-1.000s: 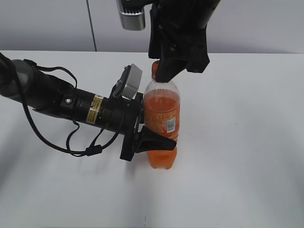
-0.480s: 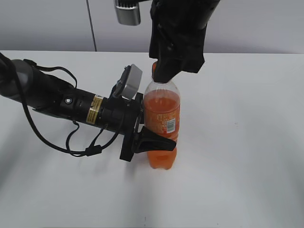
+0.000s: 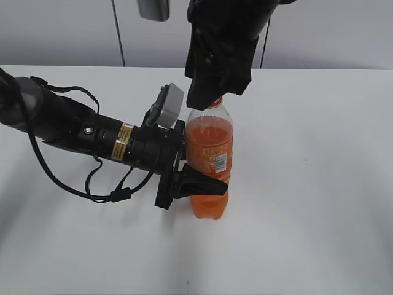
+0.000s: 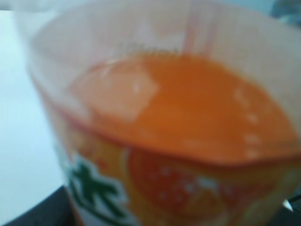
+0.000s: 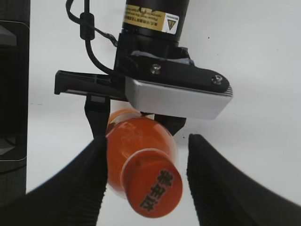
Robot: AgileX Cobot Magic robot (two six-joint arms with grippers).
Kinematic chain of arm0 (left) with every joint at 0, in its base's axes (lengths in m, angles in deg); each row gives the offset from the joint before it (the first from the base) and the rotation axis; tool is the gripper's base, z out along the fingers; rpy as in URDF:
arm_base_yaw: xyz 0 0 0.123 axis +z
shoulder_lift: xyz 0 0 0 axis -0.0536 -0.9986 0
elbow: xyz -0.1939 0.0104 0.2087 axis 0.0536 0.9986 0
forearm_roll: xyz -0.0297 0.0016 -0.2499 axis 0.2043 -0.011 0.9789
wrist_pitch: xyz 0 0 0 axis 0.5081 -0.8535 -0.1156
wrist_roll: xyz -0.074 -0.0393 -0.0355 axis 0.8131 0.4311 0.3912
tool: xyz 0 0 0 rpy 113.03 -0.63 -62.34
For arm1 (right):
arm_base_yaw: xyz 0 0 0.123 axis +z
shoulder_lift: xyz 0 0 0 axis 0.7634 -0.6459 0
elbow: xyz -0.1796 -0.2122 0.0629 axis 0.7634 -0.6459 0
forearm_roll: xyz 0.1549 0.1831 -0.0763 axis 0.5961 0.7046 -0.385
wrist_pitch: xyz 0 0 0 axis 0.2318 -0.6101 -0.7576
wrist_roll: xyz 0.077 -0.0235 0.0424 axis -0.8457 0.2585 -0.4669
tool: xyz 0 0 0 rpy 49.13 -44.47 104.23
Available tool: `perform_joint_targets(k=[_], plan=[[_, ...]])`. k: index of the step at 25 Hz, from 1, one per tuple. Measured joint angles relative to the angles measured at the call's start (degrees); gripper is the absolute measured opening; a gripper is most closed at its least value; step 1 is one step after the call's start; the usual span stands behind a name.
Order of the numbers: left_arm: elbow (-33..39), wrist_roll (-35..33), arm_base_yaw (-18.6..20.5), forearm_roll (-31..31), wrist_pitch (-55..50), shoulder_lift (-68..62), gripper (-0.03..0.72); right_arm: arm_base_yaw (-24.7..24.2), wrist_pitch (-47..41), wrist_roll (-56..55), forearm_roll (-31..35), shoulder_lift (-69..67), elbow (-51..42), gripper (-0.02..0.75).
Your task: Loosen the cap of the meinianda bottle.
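- right pincer (image 5: 143, 176) is standing open w/ nothing in it; its two dark fingers (image 5: 75, 188) are flanking the cap (image 5: 153, 186) w/ a clear gap each side, no contact.
- it's sitting about as high as a sec ago: then it was down over the bottle top, now it's still there, just shifted a bit sideways in the exterior view. fingers also look spread off the cap.
- meaning, my guess: one twist stroke is done and it's letting go to re-grip, or the loosening is finished. can't tell from here if the cap's actually loose; it's on the neck.
- left pincer (image 3: 199, 182) is clamping the bottle (image 3: 209, 157) round its lower waist, holding it upright on the white table (image 3: 319, 184).
- cap: small round orange plastic, dark print on top.
- bottle: clear plastic, rounded shoulder, orange drink filling most of it, orange label w/ white barcode patch.
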Motion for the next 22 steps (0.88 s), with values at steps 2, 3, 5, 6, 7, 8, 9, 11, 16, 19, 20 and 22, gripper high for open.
perform_joint_targets(k=[2, 3, 5, 6, 7, 8, 9, 11, 16, 19, 20, 22], plan=[[0.00, 0.00, 0.00, 0.00, 0.00, 0.00, 0.412, 0.00, 0.00, -0.58, 0.30, 0.26, 0.00, 0.410], [0.00, 0.00, 0.00, 0.00, 0.05, 0.00, 0.412, 0.00, 0.00, -1.01, 0.35, 0.59, 0.06, 0.410], [0.00, 0.00, 0.00, 0.00, 0.05, 0.00, 0.412, 0.00, 0.00, -1.91, 0.48, 1.33, 0.51, 0.410], [0.00, 0.00, 0.00, 0.00, 0.05, 0.00, 0.412, 0.00, 0.00, -2.76, 0.61, 1.79, 0.64, 0.410], [0.00, 0.00, 0.00, 0.00, 0.05, 0.00, 0.412, 0.00, 0.00, -4.08, 0.68, 2.18, 0.78, 0.410], [0.00, 0.00, 0.00, -0.02, 0.00, 0.00, 0.412, 0.00, 0.00, -6.09, 0.72, 2.38, 1.15, 0.410], [0.00, 0.00, 0.00, -0.02, 0.00, 0.00, 0.412, 0.00, 0.00, -8.47, 0.80, 2.43, 1.64, 0.410], [0.00, 0.00, 0.00, -0.02, 0.00, 0.00, 0.412, 0.00, 0.00, -15.47, 0.85, 2.43, 2.17, 0.410], [0.00, 0.00, 0.00, -0.02, -0.30, 0.05, 0.412, 0.00, 0.00, -36.51, 0.67, 2.43, 2.63, 0.410], [0.00, 0.00, 0.00, -0.02, -0.35, 0.05, 0.412, 0.00, 0.00, -51.68, 0.23, 2.43, 2.63, 0.410], [0.00, 0.00, 0.00, -0.02, -0.35, 0.05, 0.412, 0.00, 0.00, -55.50, 0.17, 2.43, 2.63, 0.410], [0.00, 0.05, 0.00, -0.02, -0.41, 0.05, 0.412, 0.00, 0.00, -63.94, 0.22, 2.43, 2.63, 0.410]])
